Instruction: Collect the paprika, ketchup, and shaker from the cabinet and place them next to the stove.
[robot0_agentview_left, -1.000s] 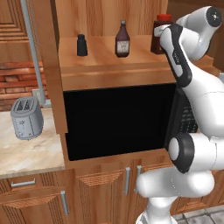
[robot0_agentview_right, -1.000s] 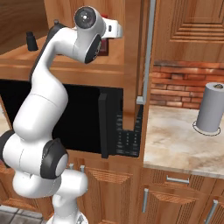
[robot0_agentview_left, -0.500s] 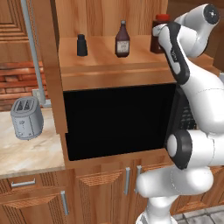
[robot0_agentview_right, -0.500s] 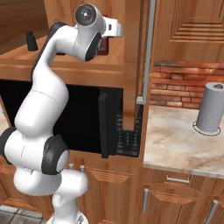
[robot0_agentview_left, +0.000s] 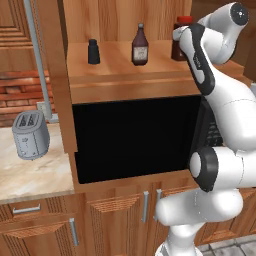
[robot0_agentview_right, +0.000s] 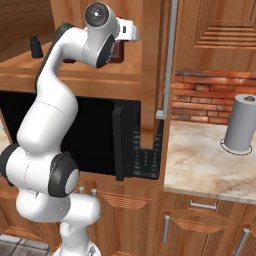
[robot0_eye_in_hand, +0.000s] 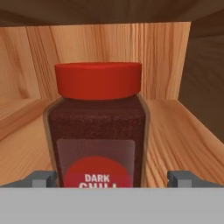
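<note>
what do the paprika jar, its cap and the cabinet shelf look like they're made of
The paprika jar looks like clear glass or plastic: dark red-brown powder shows through its pale-edged walls. Its cap looks like matte red plastic, evenly coloured with soft shading. The cabinet shelf looks like light-brown wood, with visible grain lines and a low sheen.

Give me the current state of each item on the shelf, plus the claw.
Squarish dark red-brown paprika jar with red cap: upright on the shelf, capped, between the claw's tips.
Dark red ketchup bottle with grey cap: upright, capped, untouched.
Small black shaker: upright, untouched.
Claw: open, straddling the jar, not yet closed.
</note>
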